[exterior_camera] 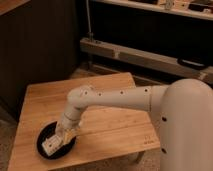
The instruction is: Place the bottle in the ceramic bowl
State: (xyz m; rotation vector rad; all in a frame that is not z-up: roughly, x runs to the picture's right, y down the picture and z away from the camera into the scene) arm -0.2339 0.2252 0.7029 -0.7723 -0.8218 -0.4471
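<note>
From the one camera view, the wooden table [100, 107] stands in the middle of the room with a dark cabinet wall to the left and a metal shelf rail [145, 57] behind it. The robot's white arm [115, 97] reaches from the right across the tabletop and bends down toward the near left corner.

There the ceramic bowl [44, 137] sits, dark and round, close to the table's near edge. The gripper [54, 145] hangs right over the bowl, inside its rim as seen from here. A pale, blocky shape at its tip looks like the bottle [51, 146], but the gripper is opening, not clamped on it, though the two blur together and I would not swear to where one ends.

I judge this to be a reach for the bowl: the gripper is above or just in the bowl, still opening. The next move calls for bringing the open gripper to the bowl's rim, then closing on it without dragging the bowl toward the edge.
</note>
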